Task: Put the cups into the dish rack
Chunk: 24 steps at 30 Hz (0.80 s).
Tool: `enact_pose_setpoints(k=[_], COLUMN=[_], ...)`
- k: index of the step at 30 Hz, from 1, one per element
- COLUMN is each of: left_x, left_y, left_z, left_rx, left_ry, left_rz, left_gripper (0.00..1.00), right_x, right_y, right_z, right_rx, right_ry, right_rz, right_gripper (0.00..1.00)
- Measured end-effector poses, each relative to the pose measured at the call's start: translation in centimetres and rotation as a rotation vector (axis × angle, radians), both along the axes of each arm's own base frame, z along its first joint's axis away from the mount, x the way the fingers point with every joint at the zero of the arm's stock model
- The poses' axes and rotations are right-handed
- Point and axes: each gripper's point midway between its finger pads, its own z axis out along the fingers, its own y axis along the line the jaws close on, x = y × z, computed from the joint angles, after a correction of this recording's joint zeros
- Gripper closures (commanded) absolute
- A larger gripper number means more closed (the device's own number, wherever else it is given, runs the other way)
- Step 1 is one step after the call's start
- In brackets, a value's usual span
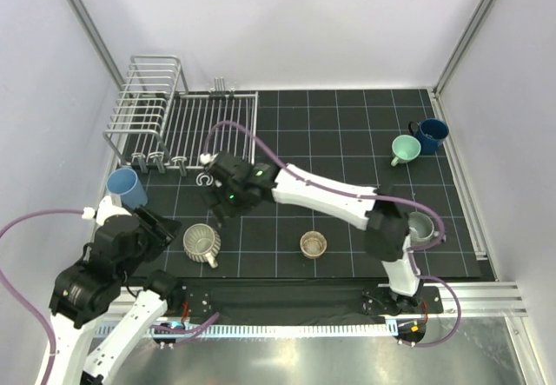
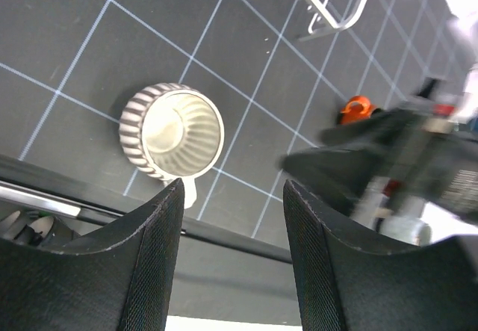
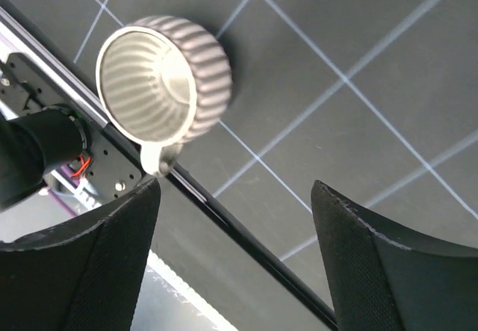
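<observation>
The ribbed cup (image 1: 201, 242) stands upright at the near left, with the left gripper (image 1: 159, 229) beside it and the right gripper (image 1: 219, 195) just beyond, both with jaws spread and empty. I'd have one alone pinch the rim away from the handle, then carry it to the dish rack (image 1: 221, 120) at the far left.

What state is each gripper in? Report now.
Left gripper: open, empty.
Right gripper: open, empty.

Ribbed cup (image 1: 201, 242) unobstructed (right arm (image 1: 326, 195) nearby)
</observation>
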Motion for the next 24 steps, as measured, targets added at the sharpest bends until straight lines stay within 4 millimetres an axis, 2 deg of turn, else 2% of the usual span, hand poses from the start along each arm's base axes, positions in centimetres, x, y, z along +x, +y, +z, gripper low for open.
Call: enact_pose_setpoints(k=[5,11,18,23,24], left_x=[-0.7,-1.2,-1.6,-2.5,-2.6], left_y=[0.3,0.3,-0.1,-0.1,-0.1], left_z=[0.3,0.3,0.9,3.2,3.7], left_rx=[-0.034,-0.055,-0.078,-0.108,-0.117], left_ry=[-0.029,-0.03,-0.03,-0.078,-0.09], left_rz=[0.016,0.022,-0.001,-0.02,-0.028], left_gripper=[0.46,0.46,0.46,0.46,0.46], right_x=[-0.9,-1.7,-2.1,-2.4,-2.3], right_y=[2.9,3.2,5.1,6.7,7.0], right_z=[-2.0,-3.0,-4.4,-6.2,-6.7], right_rx=[-0.045,-0.08,-0.082,-0.089,-0.091], right_ry=[-0.01,0.001,0.016,0.037,0.04], right_rz=[0.033,0.032,0.018,-0.012,-0.02], right_gripper=[0.23,0.28,0.3,0.41,0.47])
